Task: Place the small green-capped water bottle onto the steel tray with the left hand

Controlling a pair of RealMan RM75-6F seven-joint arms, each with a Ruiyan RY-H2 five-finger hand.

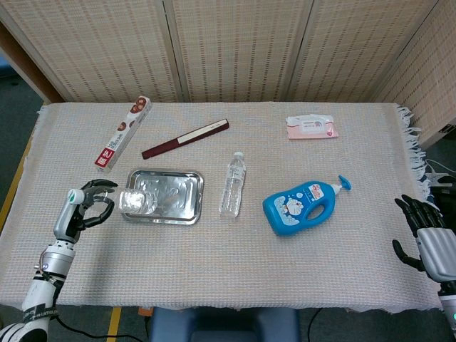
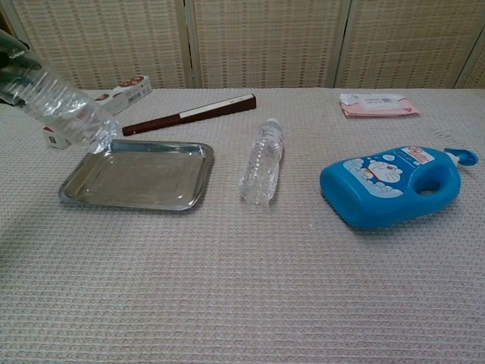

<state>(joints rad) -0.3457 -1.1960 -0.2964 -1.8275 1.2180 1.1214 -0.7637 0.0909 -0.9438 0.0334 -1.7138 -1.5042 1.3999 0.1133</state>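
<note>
Bottle (image 1: 135, 201), clear thin plastic, hangs tilted over the left edge of the tray (image 1: 178, 214), gripped near its capped end by the left hand (image 1: 84, 207). It looks light, smooth and squashable, so a moderate grip around the body suits. Right hand (image 1: 431, 241) rests empty, fingers apart, at the right edge.

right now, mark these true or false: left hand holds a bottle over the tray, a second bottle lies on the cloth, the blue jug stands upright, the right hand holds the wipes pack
1. The left hand holds the small bottle tilted, its base over the steel tray's left end. True.
2. A second clear bottle lies on its side right of the tray. True.
3. The blue jug stands upright. False: it lies on its side.
4. The right hand holds the wipes pack. False: it holds nothing, and the pack lies at the table's far side.
</note>
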